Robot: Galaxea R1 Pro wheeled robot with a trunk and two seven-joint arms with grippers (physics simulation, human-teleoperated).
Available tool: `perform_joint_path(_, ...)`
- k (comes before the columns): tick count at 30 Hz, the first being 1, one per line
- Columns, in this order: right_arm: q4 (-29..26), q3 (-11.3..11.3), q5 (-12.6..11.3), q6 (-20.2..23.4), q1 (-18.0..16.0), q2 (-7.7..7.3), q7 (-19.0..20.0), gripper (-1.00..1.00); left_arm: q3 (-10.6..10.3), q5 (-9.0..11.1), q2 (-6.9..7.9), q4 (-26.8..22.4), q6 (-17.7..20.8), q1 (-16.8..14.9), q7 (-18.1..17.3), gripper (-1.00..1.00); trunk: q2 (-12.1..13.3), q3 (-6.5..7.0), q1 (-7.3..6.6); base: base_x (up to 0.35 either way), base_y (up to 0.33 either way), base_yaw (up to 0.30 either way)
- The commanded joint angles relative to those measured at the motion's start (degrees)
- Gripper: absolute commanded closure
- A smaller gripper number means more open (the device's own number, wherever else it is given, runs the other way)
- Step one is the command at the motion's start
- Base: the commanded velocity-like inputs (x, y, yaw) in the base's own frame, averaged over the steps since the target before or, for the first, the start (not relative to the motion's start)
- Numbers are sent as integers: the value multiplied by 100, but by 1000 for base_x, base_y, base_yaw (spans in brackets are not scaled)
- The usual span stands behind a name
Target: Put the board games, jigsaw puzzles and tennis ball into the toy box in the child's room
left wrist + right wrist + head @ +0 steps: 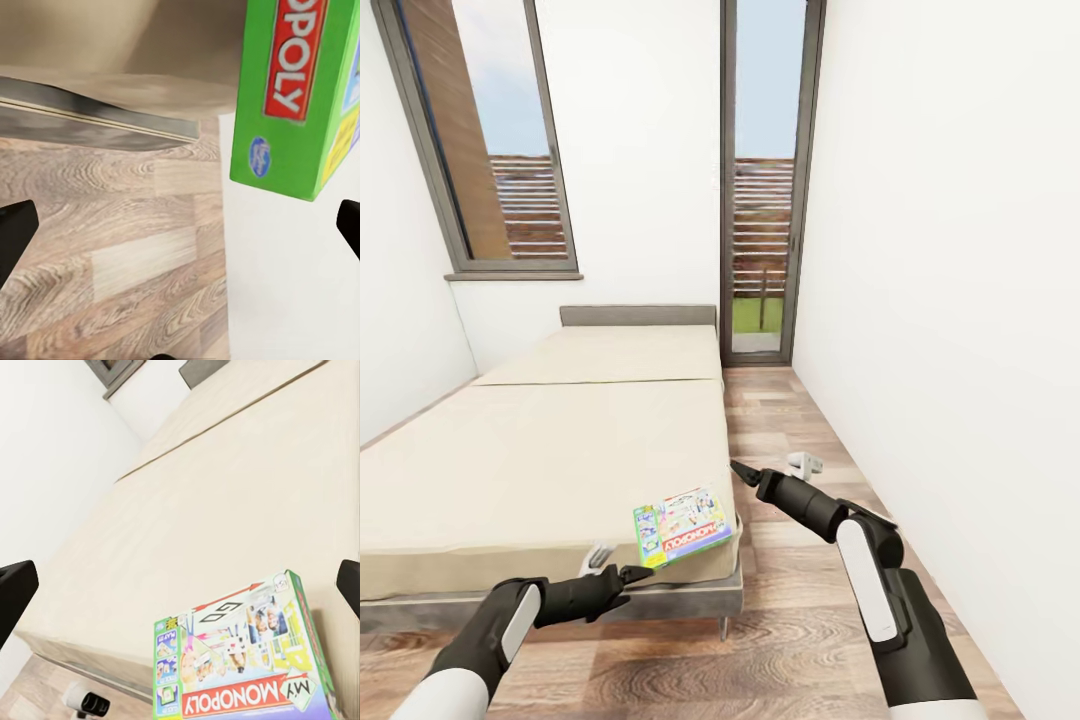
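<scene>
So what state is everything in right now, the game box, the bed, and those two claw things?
Monopoly box: lying flat at the bed's near corner, poking over the edge, not held.
Bed: bare beige mattress, otherwise nothing on it.
Left gripper: open, just short of the box.
Right gripper: open, raised beside the bed.

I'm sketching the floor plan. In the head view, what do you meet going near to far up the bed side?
Left gripper → Monopoly board game at the bed's near corner → bare beige mattress → grey headboard → window.
</scene>
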Motion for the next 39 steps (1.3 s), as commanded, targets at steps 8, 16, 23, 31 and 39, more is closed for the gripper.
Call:
perform_joint_path(8,-3,-44,-6,32,-1,-53,38,-100,-48,-1,-57,-7,26,-3,-18,-100,-3,-6,-1,3,-1,0)
perform_joint_path(16,-3,-52,-7,32,-2,-61,41,-100,-59,-1,-81,-13,26,-2,-24,-100,-3,-6,-1,0,0,0)
perform_joint_path(23,-3,-55,-7,32,-1,-62,41,-100,-67,-1,-83,-37,26,-2,-33,-100,-3,-6,-1,0,0,0)
perform_joint_path(31,-3,-55,-7,32,-1,-62,41,-100,-140,-4,-78,-53,-148,-2,-361,-100,-3,-6,-1,0,0,0)
perform_joint_path(39,-3,-53,-7,32,-1,-62,41,-100,-778,-9,-59,-53,-466,-2,-1060,-100,-3,-6,-1,0,0,0)
